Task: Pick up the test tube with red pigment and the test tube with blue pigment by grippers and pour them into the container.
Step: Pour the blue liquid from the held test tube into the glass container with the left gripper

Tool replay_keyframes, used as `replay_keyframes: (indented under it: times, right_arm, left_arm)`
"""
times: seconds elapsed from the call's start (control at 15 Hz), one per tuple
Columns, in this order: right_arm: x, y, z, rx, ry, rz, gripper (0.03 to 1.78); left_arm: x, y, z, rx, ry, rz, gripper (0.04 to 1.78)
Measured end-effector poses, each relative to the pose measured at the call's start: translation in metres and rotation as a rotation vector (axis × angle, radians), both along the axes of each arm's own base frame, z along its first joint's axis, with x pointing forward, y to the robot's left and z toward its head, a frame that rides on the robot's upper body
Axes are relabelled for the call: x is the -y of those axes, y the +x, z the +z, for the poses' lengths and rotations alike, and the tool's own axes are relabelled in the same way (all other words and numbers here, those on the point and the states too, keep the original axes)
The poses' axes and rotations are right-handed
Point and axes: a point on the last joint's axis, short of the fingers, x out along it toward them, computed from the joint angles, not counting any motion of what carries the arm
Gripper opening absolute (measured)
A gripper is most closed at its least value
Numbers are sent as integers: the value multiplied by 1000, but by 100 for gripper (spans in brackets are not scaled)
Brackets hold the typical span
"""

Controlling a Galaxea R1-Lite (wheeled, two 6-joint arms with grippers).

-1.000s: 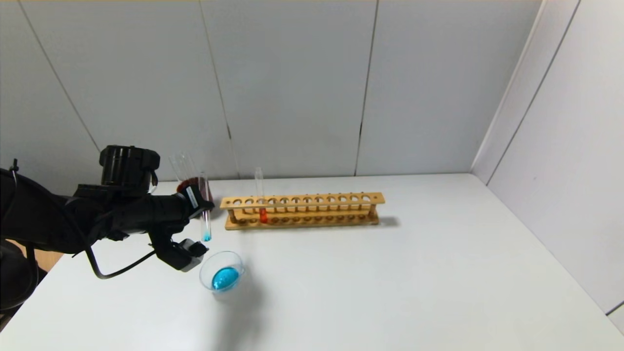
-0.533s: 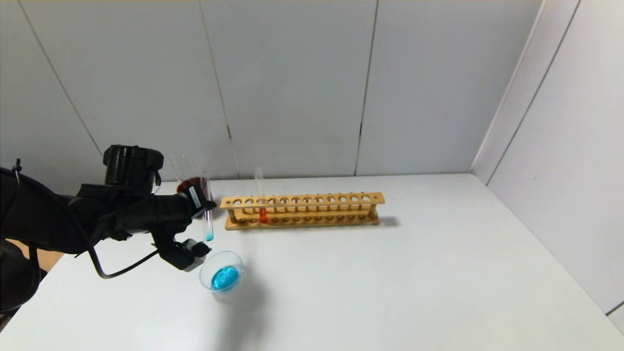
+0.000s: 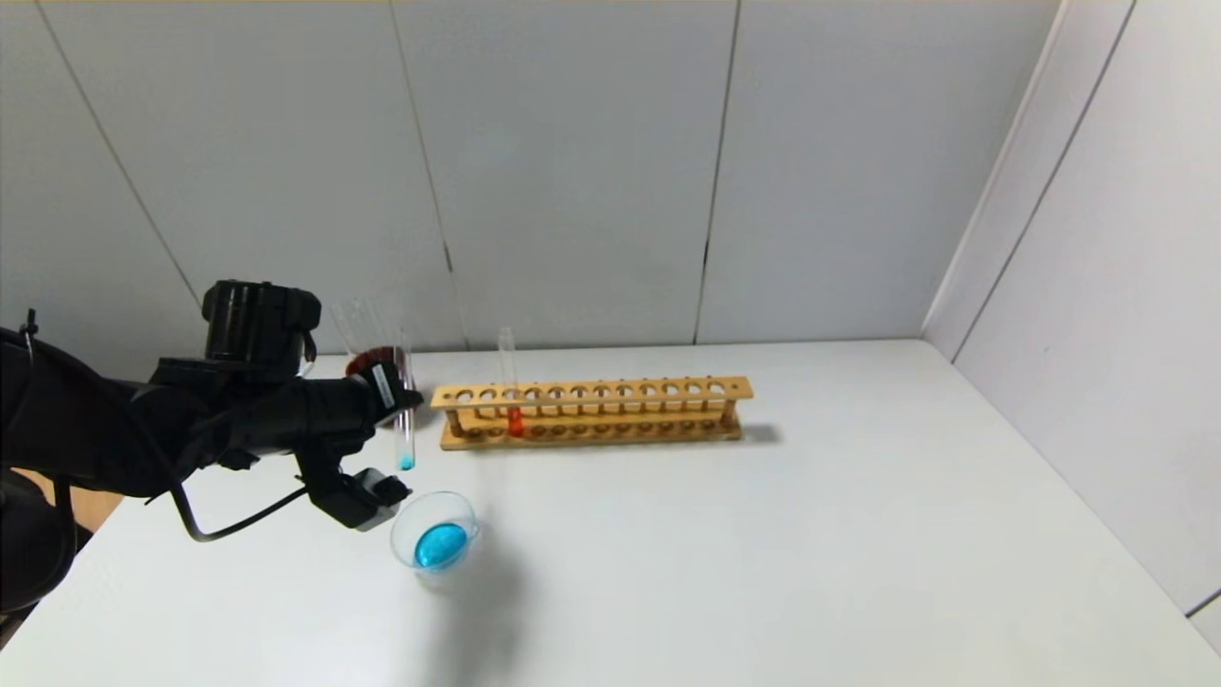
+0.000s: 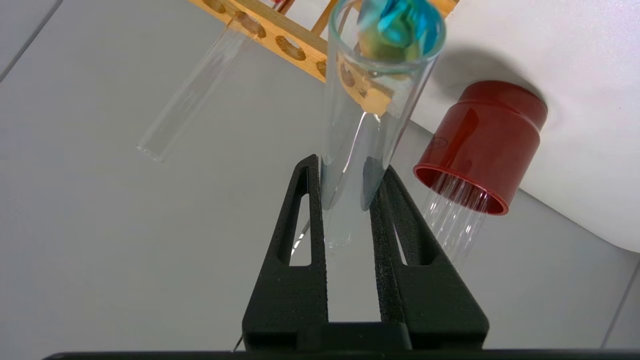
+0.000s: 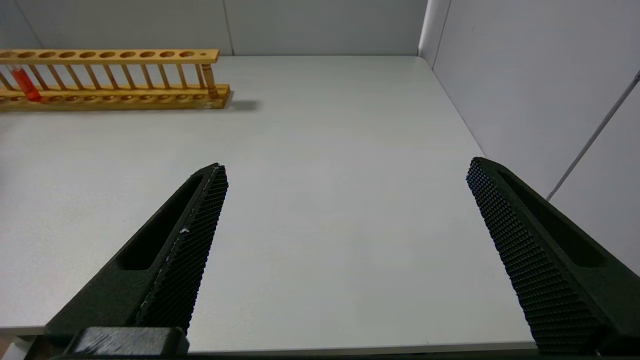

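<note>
My left gripper (image 3: 405,396) is shut on the test tube with blue pigment (image 3: 404,425) and holds it upright, just behind and above the container (image 3: 434,542). Only a small teal-blue remnant shows at the tube's rounded end. The container is a low clear beaker on the table with a blue pool in it. In the left wrist view the gripper (image 4: 350,167) clamps the tube (image 4: 370,100) between both fingers. The test tube with red pigment (image 3: 511,391) stands in the wooden rack (image 3: 610,410); it also shows in the right wrist view (image 5: 24,82). My right gripper (image 5: 346,165) is open and empty, high over the table's near edge.
A dark red cup (image 3: 374,361) holding several colourless tubes stands behind my left gripper, left of the rack; it also shows in the left wrist view (image 4: 480,145). The rack (image 5: 110,75) lies along the back of the white table (image 3: 763,553). Grey walls close the back and right.
My left gripper and the blue tube have stayed almost still. The blue pool in the container has shifted shape.
</note>
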Motion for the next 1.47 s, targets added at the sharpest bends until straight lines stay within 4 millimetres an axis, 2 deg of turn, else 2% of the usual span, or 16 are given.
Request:
replay_keyframes:
  times: [1.47]
  right_arm:
    - [0,0,0,0,0,0,175]
  left_arm:
    - [5,-2,12,99,41,-56,32]
